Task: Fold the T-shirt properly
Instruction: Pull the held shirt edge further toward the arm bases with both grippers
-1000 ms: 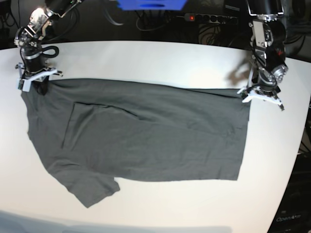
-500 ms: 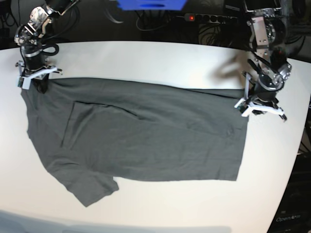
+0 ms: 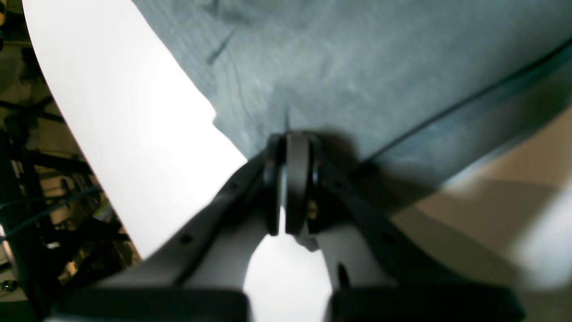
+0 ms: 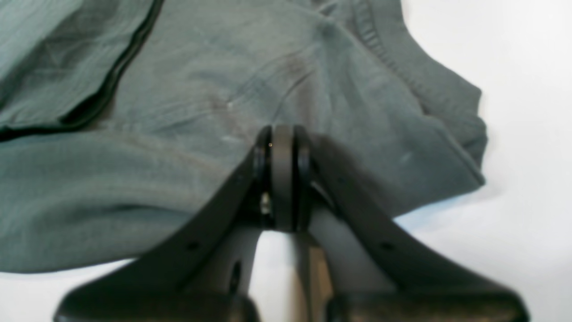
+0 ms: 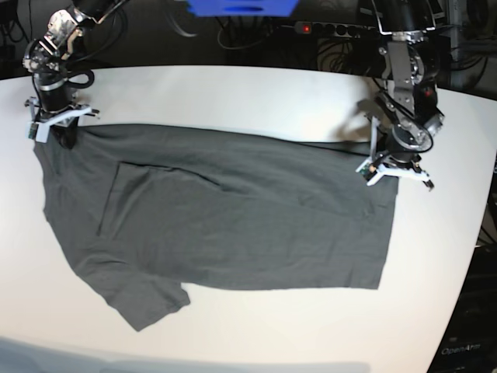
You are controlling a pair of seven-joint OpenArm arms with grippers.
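**Both hands clamped on the far edge of the tee**

So the T-shirt point(image 5: 225, 214) is lying spread out on the white bench point(image 5: 233, 89), dark grey, mostly flat with a few soft wrinkles; it takes up most of the middle of the bench in the base view, one sleeve poking out toward the near left corner, and a folded-over layer showing as a faint edge across the left half.

The right hand point(image 5: 56, 124) is at the far left corner of the cloth in the base view; its wrist camera shows the jaws pressed fully together right at the fabric point(image 4: 178, 147), with the ribbed neck band bunched just off to the side; it looks pinched on the shirt there, jaws tight with no gap.

The left hand point(image 5: 394, 167) is over on the other side, at the shirt's far right corner; its wrist view has the jaws squeezed together too, tips sitting on the cloth edge point(image 3: 357, 67) where the grey meets the white bench point(image 3: 134, 134); a dark seam or fold line runs off diagonally from there; that view is pretty blurry.

Behind the bench there's a black power strip point(image 5: 338, 29) with a red light, and something blue point(image 5: 241, 7) at the top edge.
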